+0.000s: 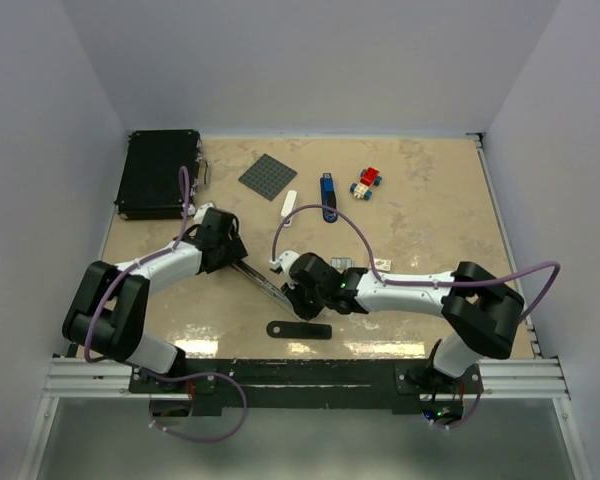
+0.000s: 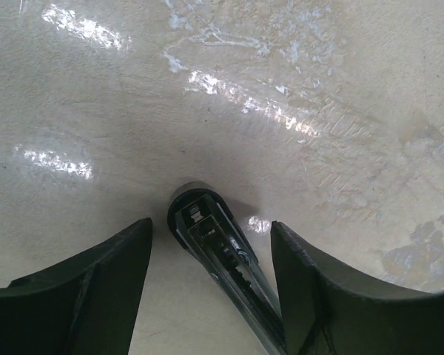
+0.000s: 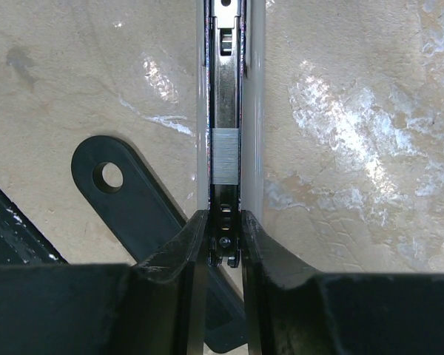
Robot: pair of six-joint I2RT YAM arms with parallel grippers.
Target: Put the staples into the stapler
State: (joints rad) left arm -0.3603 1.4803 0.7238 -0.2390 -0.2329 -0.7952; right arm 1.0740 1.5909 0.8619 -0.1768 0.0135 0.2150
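Observation:
The stapler (image 1: 263, 280) lies opened on the table between my two grippers, its thin metal staple channel facing up. My right gripper (image 3: 224, 220) is shut on the near end of that channel (image 3: 226, 89). A short grey strip of staples (image 3: 224, 155) sits inside the channel just beyond my fingertips. The stapler's black arm (image 3: 129, 196) lies flat to the left (image 1: 300, 329). My left gripper (image 2: 211, 225) is open and straddles the stapler's rounded far end (image 2: 198, 214). The staples box shows as a grey piece (image 1: 341, 262) and a white piece (image 1: 383, 264) behind my right arm.
A black case (image 1: 158, 173) stands at the back left. A grey baseplate (image 1: 268, 176), a small white object (image 1: 289, 203), a blue object (image 1: 328, 195) and a red, white and blue toy-brick car (image 1: 366, 182) lie at the back middle.

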